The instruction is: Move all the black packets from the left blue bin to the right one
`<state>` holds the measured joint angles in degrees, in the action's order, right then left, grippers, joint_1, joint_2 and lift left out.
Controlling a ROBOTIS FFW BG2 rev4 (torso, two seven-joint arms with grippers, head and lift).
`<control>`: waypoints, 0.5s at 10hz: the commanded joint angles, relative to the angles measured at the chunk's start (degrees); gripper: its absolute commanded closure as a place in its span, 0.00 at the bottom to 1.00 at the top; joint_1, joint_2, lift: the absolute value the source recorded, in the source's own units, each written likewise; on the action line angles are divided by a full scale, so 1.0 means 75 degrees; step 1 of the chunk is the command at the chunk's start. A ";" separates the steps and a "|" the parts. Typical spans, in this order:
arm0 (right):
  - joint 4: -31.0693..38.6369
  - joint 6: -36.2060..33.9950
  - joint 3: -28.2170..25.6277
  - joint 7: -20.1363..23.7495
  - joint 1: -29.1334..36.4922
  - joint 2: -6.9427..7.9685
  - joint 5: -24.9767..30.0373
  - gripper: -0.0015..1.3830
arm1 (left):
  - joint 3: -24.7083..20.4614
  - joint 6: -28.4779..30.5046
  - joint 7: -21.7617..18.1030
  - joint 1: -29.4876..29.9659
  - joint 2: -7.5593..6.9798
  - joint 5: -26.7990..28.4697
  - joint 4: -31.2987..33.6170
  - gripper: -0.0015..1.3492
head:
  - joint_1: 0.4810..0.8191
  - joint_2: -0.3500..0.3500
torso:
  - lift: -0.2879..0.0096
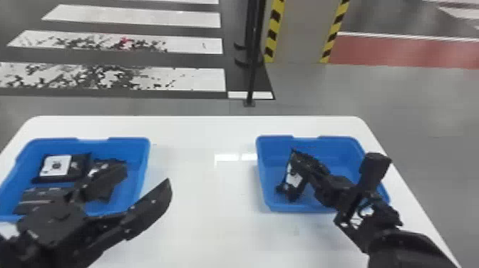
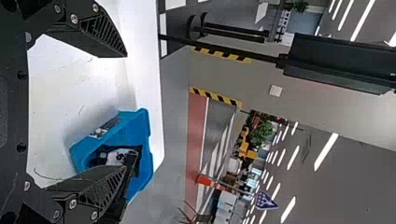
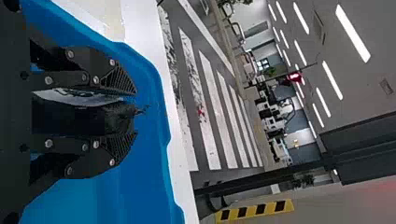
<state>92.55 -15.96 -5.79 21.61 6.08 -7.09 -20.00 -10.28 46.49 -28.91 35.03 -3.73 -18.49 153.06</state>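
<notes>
My right hand: fingers part-closed, gripping one black packet, inside right blue bin; my left hand: fingers spread wide, empty, at left blue bin, containing more black packets

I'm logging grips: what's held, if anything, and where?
The right gripper holds a black packet between its fingers; which part of it they grip is unclear. The left gripper is empty.

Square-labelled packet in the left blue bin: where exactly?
Head view, left side: the packet lies toward the bin's far rim, beyond another black packet.
</notes>
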 commanded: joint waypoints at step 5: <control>0.3175 0.2167 -0.0096 -0.0784 0.2883 0.0535 0.0626 0.09 | -0.0274 -0.1043 0.0269 0.0298 0.0017 0.0073 0.0001 0.16 | 0.63 0.36 | 0.50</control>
<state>112.74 -1.03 -6.51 15.98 24.62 -3.59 -15.86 -12.11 38.95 -26.88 36.98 -3.61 -18.03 153.07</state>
